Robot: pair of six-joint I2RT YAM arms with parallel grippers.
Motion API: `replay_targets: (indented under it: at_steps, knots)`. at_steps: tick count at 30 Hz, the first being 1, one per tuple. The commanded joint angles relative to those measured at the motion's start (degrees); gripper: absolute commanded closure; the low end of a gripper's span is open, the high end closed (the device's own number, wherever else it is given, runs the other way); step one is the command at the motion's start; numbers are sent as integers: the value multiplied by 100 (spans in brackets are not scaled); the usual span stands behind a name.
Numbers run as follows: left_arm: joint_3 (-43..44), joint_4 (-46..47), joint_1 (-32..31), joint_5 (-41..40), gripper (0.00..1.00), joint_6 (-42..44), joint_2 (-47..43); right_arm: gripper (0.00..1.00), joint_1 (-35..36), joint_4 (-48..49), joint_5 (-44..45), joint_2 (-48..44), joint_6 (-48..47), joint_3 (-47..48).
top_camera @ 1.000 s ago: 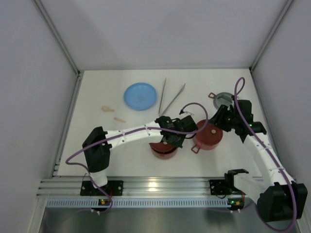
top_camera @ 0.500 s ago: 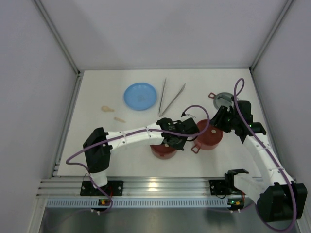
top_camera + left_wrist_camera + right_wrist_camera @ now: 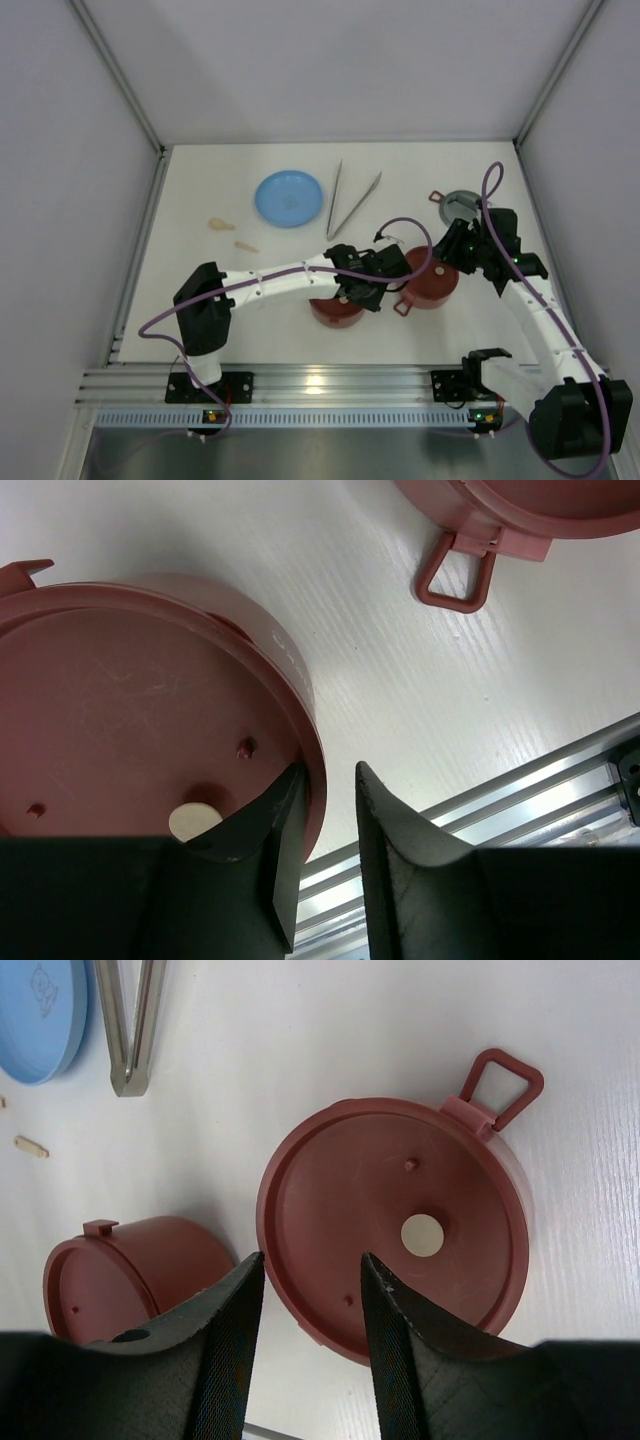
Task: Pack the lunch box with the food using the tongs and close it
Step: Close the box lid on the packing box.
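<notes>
At lower centre of the top view, the left bowl [image 3: 335, 312] and right bowl [image 3: 432, 285] stand side by side, apart, each capped with a maroon disc; what they hold is hidden. Jaws narrowly parted, the left gripper [image 3: 328, 775] straddles the left bowl's rim. Moderately wide and holding nothing, the right gripper [image 3: 312, 1260] hangs over the right bowl's edge. At upper centre the tongs [image 3: 127, 1075] lie beside the plate [image 3: 288, 198], and pale food bits [image 3: 220, 224] lie at left. With the top lid [image 3: 462, 206] off at upper right, stacking and closing look undone.
</notes>
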Motion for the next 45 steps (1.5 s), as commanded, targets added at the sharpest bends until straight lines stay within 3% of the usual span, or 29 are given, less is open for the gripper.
replay_targets:
  at_steps: [1, 20, 25, 30, 36, 45]
  knots:
    - [-82, 107, -17, 7, 68, -58, 76, 57, 63, 114, 69, -163, -73, -2]
    - [673, -148, -17, -459, 54, 205, -249, 57, 54, 122, 51, -110, -73, 68]
    - [788, -419, 9, -1247, 53, 13, -477, 57, 63, 122, -54, -101, -99, 130]
    - [367, -737, 448, -1707, 56, -199, -1012, 59, 63, 44, -63, -110, -161, 253]
    - [-292, -640, 729, -1541, 63, -190, -1268, 60, 98, 34, -107, -145, -143, 349]
    - [-1338, 158, 1037, -794, 77, -129, -883, 62, 765, -53, 165, -84, -20, 692]
